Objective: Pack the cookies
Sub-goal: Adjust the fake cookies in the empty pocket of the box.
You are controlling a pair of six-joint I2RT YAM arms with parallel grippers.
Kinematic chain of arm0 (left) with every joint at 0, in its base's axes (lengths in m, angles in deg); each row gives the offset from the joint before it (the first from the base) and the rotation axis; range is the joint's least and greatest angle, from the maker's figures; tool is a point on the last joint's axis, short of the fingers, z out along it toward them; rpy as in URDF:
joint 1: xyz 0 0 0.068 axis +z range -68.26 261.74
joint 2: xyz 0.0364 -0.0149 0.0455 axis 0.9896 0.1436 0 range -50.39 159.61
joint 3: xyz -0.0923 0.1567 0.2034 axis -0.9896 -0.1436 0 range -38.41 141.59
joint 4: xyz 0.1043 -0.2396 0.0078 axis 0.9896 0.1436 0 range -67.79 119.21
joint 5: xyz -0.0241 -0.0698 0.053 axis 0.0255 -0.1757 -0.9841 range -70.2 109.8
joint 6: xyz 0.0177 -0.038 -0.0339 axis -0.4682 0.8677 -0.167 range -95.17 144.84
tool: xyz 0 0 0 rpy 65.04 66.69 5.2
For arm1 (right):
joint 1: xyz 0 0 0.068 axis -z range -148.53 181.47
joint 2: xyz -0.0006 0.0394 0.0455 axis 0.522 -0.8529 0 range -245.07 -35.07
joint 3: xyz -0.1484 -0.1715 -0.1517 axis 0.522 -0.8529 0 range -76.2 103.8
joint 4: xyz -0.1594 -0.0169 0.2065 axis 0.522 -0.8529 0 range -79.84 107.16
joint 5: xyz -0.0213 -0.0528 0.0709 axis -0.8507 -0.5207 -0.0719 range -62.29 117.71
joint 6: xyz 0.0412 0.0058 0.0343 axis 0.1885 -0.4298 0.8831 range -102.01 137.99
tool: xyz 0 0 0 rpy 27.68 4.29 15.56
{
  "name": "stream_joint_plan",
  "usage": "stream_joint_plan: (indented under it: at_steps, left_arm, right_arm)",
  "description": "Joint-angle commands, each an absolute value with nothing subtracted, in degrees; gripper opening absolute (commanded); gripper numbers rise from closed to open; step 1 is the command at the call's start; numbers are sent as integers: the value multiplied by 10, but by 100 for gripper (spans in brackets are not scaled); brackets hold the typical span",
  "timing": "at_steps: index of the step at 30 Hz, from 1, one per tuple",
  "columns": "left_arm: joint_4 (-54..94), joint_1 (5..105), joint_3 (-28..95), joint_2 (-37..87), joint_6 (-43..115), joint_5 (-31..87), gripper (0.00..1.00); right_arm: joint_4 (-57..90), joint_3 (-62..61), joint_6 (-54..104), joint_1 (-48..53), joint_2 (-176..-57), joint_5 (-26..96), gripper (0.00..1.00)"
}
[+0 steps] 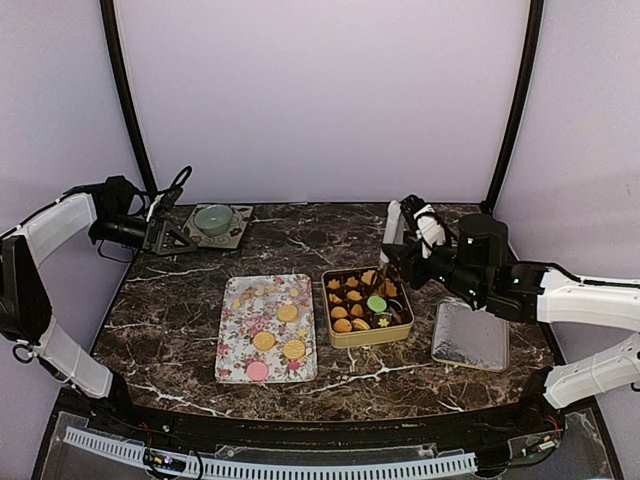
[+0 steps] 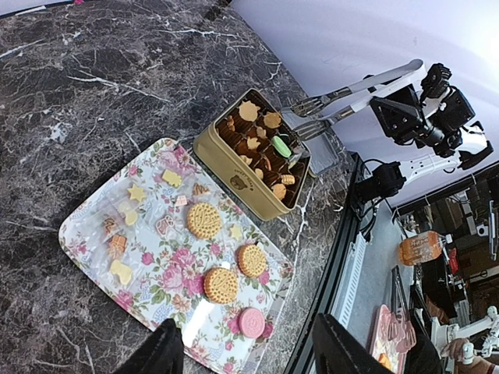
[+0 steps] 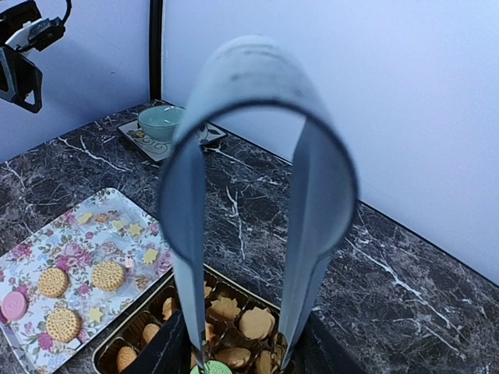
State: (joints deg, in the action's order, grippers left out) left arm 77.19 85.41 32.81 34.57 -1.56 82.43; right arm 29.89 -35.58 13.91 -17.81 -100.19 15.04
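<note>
Three golden round cookies (image 1: 287,313) and a pink one (image 1: 257,371) lie on the flower-patterned tray (image 1: 236,345); they also show in the left wrist view (image 2: 203,220). The gold tin (image 1: 367,338) holds several biscuits in brown cups and a green cookie (image 1: 376,304). My right gripper (image 1: 398,256) is shut on metal tongs (image 3: 187,202), whose tips reach down to the green cookie (image 3: 212,368) in the tin (image 3: 109,354). My left gripper (image 2: 249,360) is open and empty, raised at the far left (image 1: 165,236), looking down on the tray (image 2: 86,234).
The tin's silver lid (image 1: 470,336) lies right of the tin. A green bowl (image 1: 213,218) stands on a patterned coaster at the back left. Small star and shaped sweets (image 2: 136,192) lie on the tray's far part.
</note>
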Motion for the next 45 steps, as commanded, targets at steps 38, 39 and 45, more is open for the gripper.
stream_joint_plan:
  at_steps: [38,39,45]
  left_arm:
    - [801,858,336,344,-39,850,58]
    - [800,858,337,345,-39,851,58]
    - [804,858,334,347,-43,852,58]
  right_arm:
    - [340,-337,142,-168,-1100,168,0]
    - [337,-335,142,-165,-1102,173,0]
    - [311,-328,145,-161,-1084,179,0]
